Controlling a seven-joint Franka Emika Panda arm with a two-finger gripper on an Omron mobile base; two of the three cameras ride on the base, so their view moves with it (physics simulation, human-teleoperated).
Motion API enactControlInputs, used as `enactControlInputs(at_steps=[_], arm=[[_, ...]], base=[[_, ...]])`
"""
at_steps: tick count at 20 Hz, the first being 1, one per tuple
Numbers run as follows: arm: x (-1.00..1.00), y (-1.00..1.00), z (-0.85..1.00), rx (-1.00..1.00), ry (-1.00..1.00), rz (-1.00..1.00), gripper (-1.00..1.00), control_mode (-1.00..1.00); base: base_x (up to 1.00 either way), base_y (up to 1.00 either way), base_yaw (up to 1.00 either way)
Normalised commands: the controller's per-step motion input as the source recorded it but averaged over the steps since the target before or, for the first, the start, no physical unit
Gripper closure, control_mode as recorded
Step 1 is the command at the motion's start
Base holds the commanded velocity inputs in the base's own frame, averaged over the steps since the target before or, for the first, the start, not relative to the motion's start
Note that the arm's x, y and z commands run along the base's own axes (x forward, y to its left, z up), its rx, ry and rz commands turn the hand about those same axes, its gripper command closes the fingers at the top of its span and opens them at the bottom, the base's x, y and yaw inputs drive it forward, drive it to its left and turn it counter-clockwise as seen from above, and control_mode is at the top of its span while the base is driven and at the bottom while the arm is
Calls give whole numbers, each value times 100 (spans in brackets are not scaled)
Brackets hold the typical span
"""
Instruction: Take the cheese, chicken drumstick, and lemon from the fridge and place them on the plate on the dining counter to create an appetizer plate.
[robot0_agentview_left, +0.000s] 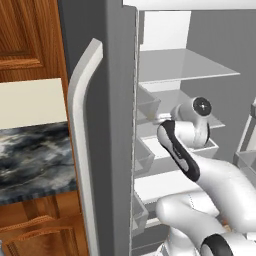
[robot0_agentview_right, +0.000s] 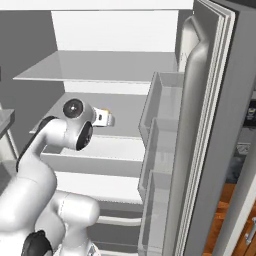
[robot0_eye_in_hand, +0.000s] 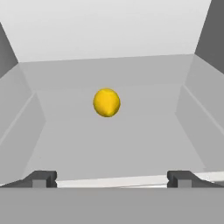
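The fridge (robot0_agentview_left: 120, 100) stands open, showing its white inside and glass shelves (robot0_agentview_right: 100, 67). My arm reaches into a middle shelf. A bright yellow round lemon (robot0_eye_in_hand: 106, 102) lies alone on a grey glass shelf, straight ahead of my gripper (robot0_eye_in_hand: 111, 178) and some way beyond it. The two dark fingertips (robot0_eye_in_hand: 41, 178) stand far apart with nothing between them, so the gripper is open. From the right base view the gripper (robot0_agentview_right: 107, 119) points into the fridge above a shallow white tray (robot0_agentview_right: 95, 160).
The left door, with its long curved pale handle (robot0_agentview_left: 80, 130), is close on my left. The right door (robot0_agentview_right: 215, 125) carries clear bins (robot0_agentview_right: 160, 120) close to my arm. A marbled counter top (robot0_agentview_left: 30, 160) over brown wooden cabinets lies left of the fridge.
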Motion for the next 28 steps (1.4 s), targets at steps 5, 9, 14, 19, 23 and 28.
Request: enactControlInputs(at_steps=[5, 9, 14, 19, 23, 28], arm=[[50, 1, -18, 0, 0, 0, -100, -100], [49, 0, -11, 0, 0, 0, -100, -100], [47, 1, -10, 0, 0, 0, -100, -100], [43, 4, -15, 0, 0, 0, -100, -100], [37, 7, -18, 0, 0, 0, -100, -100], [41, 5, -16, 0, 1, 0, -100, -100]], base=[[0, 0, 0], [0, 0, 0], [0, 0, 0], [0, 0, 0], [0, 0, 0], [0, 0, 0]])
